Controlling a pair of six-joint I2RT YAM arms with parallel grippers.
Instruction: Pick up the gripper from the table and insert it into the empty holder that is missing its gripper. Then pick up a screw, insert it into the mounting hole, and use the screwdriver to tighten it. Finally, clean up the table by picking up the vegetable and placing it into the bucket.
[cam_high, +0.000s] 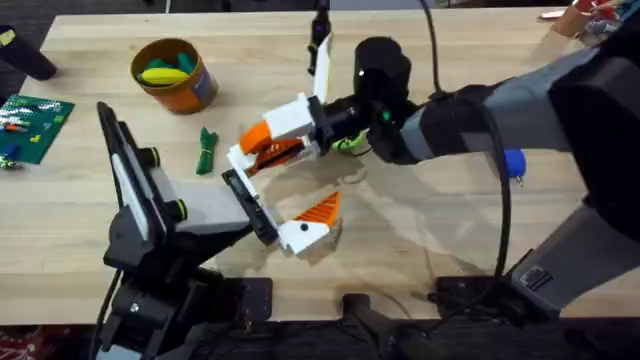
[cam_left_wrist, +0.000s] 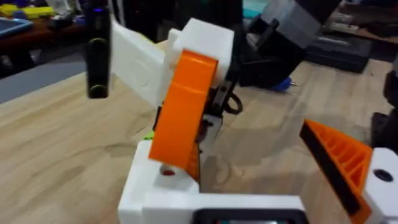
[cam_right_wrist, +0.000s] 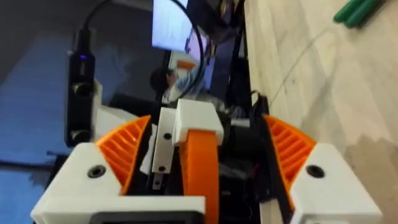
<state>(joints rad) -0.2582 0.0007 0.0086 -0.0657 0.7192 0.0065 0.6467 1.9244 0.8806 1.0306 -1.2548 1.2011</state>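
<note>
A: From the left first: where to find the bucket (cam_high: 190, 92) and the vegetable (cam_high: 206, 150)?

B: Both on the table (cam_high: 450, 230), off to the left of the left claw (cam_high: 280, 198). Bucket well apart from it, vegetable nearer, lying flat with nothing touching it. Best left alone until the last step.

A: And the left claw itself?

B: Spread apart, gripping nothing. One orange-padded finger (cam_left_wrist: 339, 162) in place at one end. At the other end only the empty holder (cam_left_wrist: 163, 180), a white block with a small hole on top.

A: And the loose gripper (cam_left_wrist: 183, 106)?

B: Just above that holder, between the two claws, and tilted. Lower end touching the block or very near it; impossible to say which. Apparently clamped in the right claw (cam_right_wrist: 205, 134), with an orange pad on each side.

A: So how to do the insertion well?

B: First bring the piece upright, in line with the holder, not at this slant. Then lower slowly and straight, without any twist. Hold the left claw quiet, as a fixed base. Release only after full seating, with the mounting hole lined up; otherwise no way in for the screw. Probably the main risks: jamming at an angle, or slipping out of the pads under pressure.
</note>
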